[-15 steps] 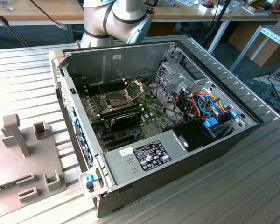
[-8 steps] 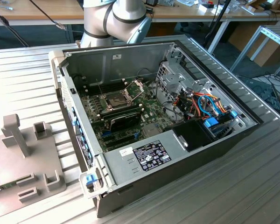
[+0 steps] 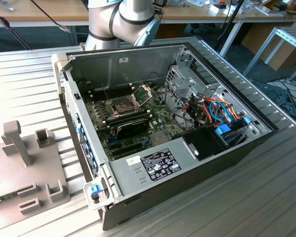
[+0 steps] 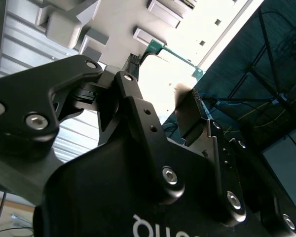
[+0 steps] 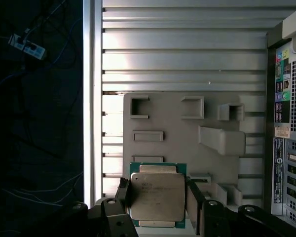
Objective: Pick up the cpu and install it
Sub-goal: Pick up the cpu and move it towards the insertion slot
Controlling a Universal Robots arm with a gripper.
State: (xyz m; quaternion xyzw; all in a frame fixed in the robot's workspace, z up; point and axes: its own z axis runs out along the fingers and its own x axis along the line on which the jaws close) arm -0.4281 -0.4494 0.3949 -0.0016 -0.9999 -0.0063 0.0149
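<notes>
First wrist view: cpu [image 5: 158, 195] sits square inside the claw [image 5: 158, 187], metal top up, over the grey fixture plate [image 5: 177, 131]. The claw is holding the chip. PC case [image 5: 291, 148] is near the claw, and its socket frame [image 3: 138, 91] is hinged open, we'd judge to receive the chip.

An open computer case [image 3: 113, 66] is lying on the ribbed metal desk [image 3: 266, 207], its green motherboard [image 3: 160, 116] showing. A grey holder plate [image 3: 39, 163] is sitting at the desk's edge on the exterior view's left. The arm [image 3: 123, 19] is standing behind the case.
</notes>
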